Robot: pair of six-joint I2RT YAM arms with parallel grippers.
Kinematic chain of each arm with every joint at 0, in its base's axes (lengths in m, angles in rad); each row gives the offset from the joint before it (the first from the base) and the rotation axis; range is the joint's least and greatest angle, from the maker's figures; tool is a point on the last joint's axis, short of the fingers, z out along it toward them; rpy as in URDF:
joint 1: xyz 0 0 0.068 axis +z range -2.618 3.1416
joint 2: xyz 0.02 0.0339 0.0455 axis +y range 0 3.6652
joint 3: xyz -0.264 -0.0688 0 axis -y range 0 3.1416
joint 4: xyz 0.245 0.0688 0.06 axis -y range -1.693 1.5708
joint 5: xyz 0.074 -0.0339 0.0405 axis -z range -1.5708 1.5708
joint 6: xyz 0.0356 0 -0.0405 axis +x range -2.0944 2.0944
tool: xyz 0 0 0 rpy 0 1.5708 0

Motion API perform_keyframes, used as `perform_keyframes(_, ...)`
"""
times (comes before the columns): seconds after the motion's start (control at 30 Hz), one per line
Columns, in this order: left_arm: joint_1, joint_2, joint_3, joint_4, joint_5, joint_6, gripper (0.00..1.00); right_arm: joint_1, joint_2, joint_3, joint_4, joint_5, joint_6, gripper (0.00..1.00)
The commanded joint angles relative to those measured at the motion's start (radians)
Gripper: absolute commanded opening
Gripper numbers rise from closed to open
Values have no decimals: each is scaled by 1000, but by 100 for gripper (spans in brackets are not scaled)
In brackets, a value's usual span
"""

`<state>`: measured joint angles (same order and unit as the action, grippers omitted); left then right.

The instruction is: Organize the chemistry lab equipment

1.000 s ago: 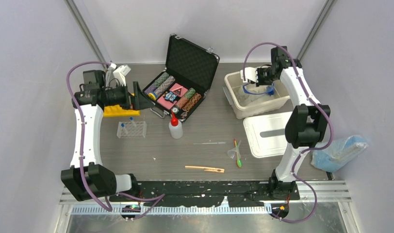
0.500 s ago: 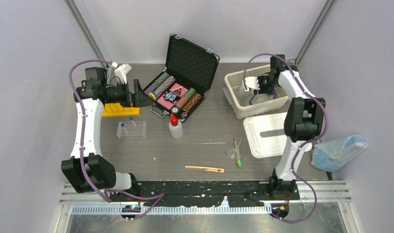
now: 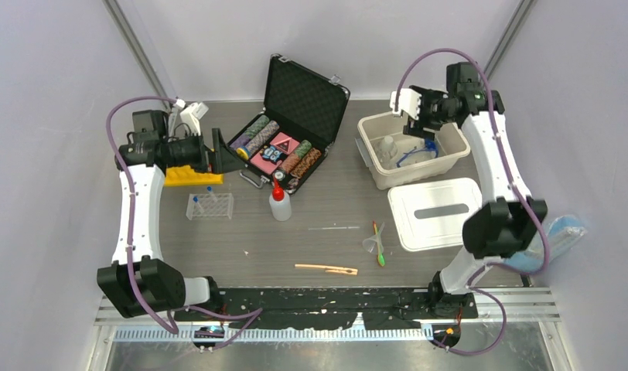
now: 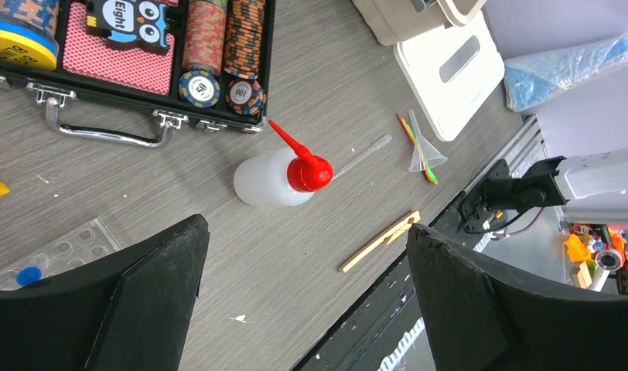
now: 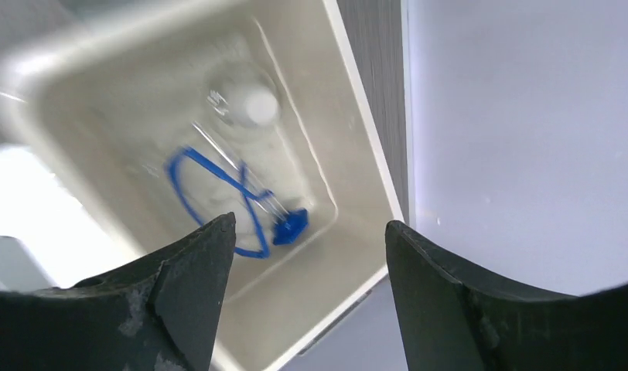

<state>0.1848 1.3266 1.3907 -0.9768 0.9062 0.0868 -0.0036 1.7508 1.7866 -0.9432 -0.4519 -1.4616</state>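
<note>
My right gripper [image 3: 416, 116] hangs open above the white bin [image 3: 419, 178], nothing between its fingers. The blue goggles [image 5: 218, 193] lie inside the bin [image 5: 365, 100] beside a clear flask [image 5: 241, 108]. My left gripper [image 3: 220, 152] is open at the far left, over the yellow tube rack [image 3: 189, 177]. In front of that stands the clear tube rack [image 3: 210, 205] with blue-capped tubes. The red-capped squeeze bottle [image 3: 279, 202] stands mid-table; in the left wrist view the bottle [image 4: 276, 176] sits ahead of my left gripper [image 4: 307, 294]. The funnel [image 3: 372, 244], green spatula [image 3: 380, 257] and wooden clamp [image 3: 326, 269] lie near the front.
An open black case of poker chips [image 3: 288, 147] sits at the back centre. The bin's white lid [image 3: 435, 213] lies in front of the bin. A blue bag [image 3: 544, 236] rests at the right edge. A thin clear pipette [image 3: 334, 227] lies mid-table.
My right gripper has opened, let the blue goggles go into the bin, and lifted up and back. The left arm has not moved.
</note>
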Motion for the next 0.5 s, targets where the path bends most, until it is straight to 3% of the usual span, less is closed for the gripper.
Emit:
perform_keyframes(0.0,5,-54,-25,57,43,-7,99,159,-215,-51,-268,-102,196,76)
perform_keyframes(0.17,5,-97,-60,56,44,-1,99,387,-415,-419,-316,-44,352,73)
perform_keyframes(0.33,5,-152,-92,28,27,17,99,598,-566,-713,-145,39,572,67)
perform_keyframes(0.47,3,-188,-119,26,11,22,99,663,-596,-835,4,142,676,68)
